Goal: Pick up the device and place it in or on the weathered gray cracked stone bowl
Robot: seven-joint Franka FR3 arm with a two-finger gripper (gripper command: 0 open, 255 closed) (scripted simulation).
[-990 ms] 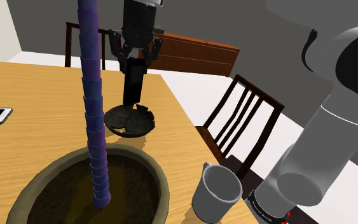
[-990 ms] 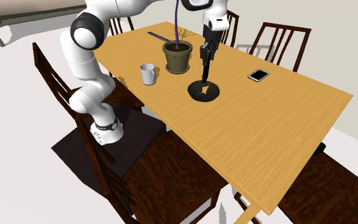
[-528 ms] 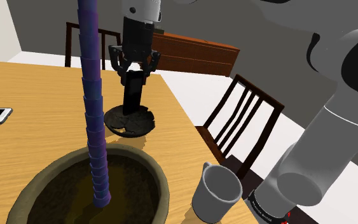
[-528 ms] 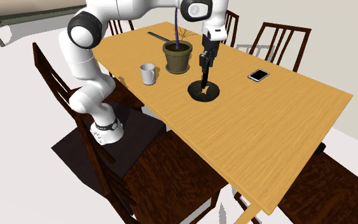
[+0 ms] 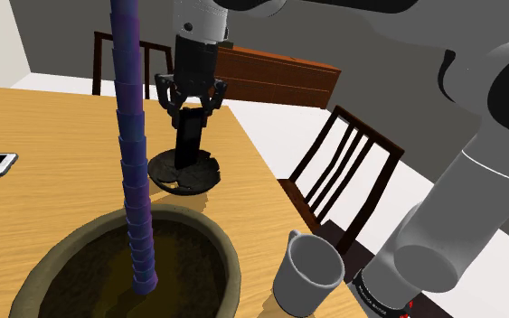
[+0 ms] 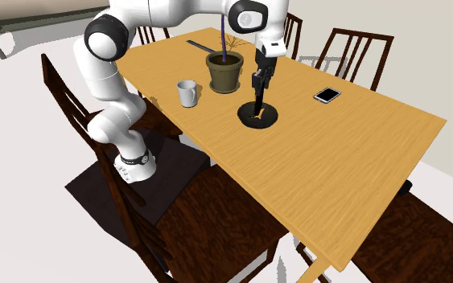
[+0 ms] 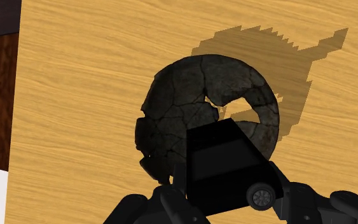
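Wrist view: black pincer (image 7: 225, 194) pinches the flat black rectangular device (image 7: 222, 159) by its sides, lower centre of frame. Device stands upright, lower end inside the dark grey cracked stone bowl (image 7: 171, 121), mid-frame on the orange wooden desk (image 7: 75, 95).

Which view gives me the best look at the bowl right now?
The wrist view: it looks straight down into the bowl, showing its cracks and broken rim, with the device covering part. The shoulder view shows it low and side-on, the device standing in it; the second exterior view shows a small dark disc.
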